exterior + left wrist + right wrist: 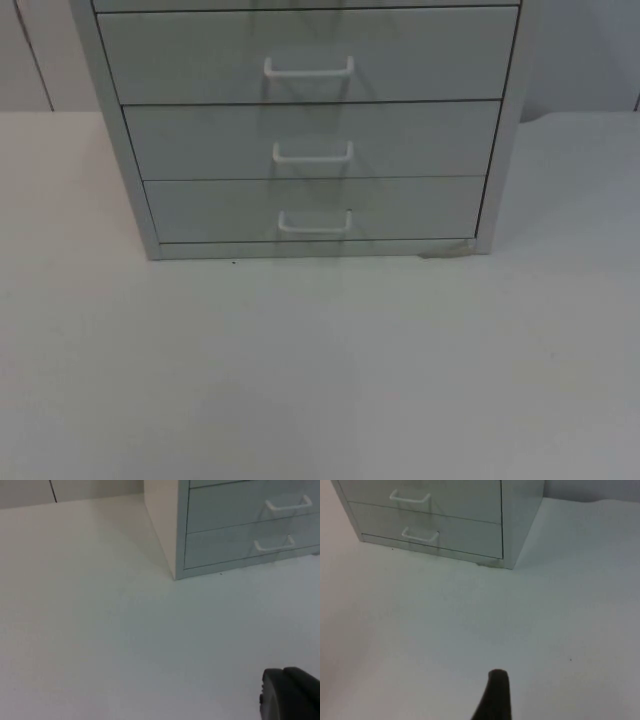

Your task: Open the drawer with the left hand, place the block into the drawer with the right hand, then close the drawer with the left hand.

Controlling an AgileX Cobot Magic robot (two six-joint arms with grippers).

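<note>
So the pale grey metal drawer cabinet (310, 130) sits at the top centre of the top view, backed up near the grey partition wall (30, 60). That makes sense to me, since it leaves the whole front of the white table top (320, 380) free for the arms to work in.

All the drawers I can see are shut flush. Each has a white loop handle, and they line up one above the other: the top one (309, 68), the middle one (313, 152) and the bottom one (314, 222). The handles face the robot, so a straight pull should do it. Nothing's been opened yet, so I'd say the task is right at its start.

The block isn't anywhere I can spot on the table, so I can't say where it is.

The left gripper (290, 695) hangs over bare table off the cabinet's left front corner, well apart from any handle. Just one black fingertip shows, but it's closed. The right gripper (492, 697) is over bare table near the cabinet's right front corner, and I can't tell if it's open or closed. It looks like it's just waiting.

The surface is plain, matte white, with a tiny dark speck (233, 262) near the cabinet base and a small scuffed bit (440, 252) by its right foot.
</note>
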